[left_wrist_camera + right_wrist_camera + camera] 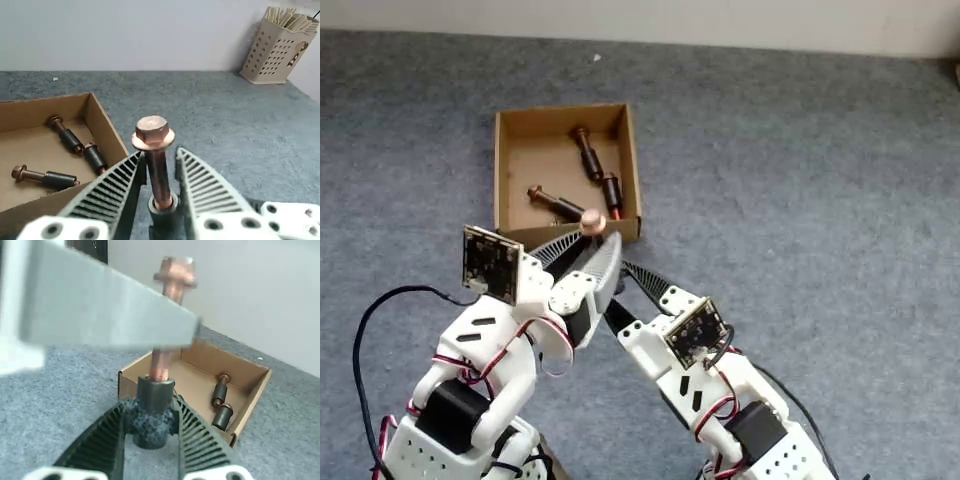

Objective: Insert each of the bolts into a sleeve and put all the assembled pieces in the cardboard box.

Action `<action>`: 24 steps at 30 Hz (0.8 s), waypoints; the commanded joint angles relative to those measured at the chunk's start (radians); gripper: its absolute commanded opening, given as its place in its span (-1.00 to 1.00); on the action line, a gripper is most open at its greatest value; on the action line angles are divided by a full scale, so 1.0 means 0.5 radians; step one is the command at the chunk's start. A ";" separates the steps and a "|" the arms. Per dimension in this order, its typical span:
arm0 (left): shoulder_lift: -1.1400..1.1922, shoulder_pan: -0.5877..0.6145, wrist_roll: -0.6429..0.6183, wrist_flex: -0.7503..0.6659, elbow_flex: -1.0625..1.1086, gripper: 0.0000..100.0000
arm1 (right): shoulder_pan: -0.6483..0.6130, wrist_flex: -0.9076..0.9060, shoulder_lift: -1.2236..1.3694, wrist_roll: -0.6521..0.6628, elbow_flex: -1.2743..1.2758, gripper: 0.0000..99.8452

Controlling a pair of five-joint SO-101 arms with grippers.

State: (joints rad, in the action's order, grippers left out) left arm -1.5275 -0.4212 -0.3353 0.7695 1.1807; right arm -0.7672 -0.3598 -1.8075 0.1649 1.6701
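left gripper [159, 156]: is opening around the bolt [157, 167], below its head | right gripper [150, 406]: is clamped on the sleeve [154, 392], held upright | bolt: tip is seated in the sleeve, near the cardboard box [512, 170] | three assembled pieces [556, 204] are laid inside the box

It looked like a makeshift indoor robotics bench: a grey felt-like table covering [800, 180], a plain pale wall [150, 30], and a beige perforated holder [275, 52] of thin wooden sticks [287, 17].
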 commanded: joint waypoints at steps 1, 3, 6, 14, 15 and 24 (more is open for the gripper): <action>-0.020 -0.035 0.031 0.144 -0.026 -0.53 | -0.029 0.140 -0.051 0.021 0.041 -0.99; -0.020 -0.035 0.034 0.193 -0.026 -0.52 | -0.029 0.149 -0.051 0.021 0.054 -0.99; -0.020 -0.035 0.040 0.264 -0.029 -0.52 | -0.029 0.149 -0.051 0.015 0.054 -0.99; -0.020 -0.017 0.034 0.629 -0.354 -0.52 | -0.029 0.146 -0.035 0.009 0.060 -0.99; -0.020 0.005 0.034 0.644 -0.376 -0.52 | -0.029 0.143 -0.035 0.009 0.060 -0.99; -0.020 0.502 0.031 0.654 -0.379 -0.52 | 0.127 0.124 -0.032 -0.276 0.213 -0.99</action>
State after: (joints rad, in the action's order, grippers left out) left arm -1.5351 -0.2785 -0.3199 1.0871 1.0273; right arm -0.7488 -0.3168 -1.8075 0.0944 1.6701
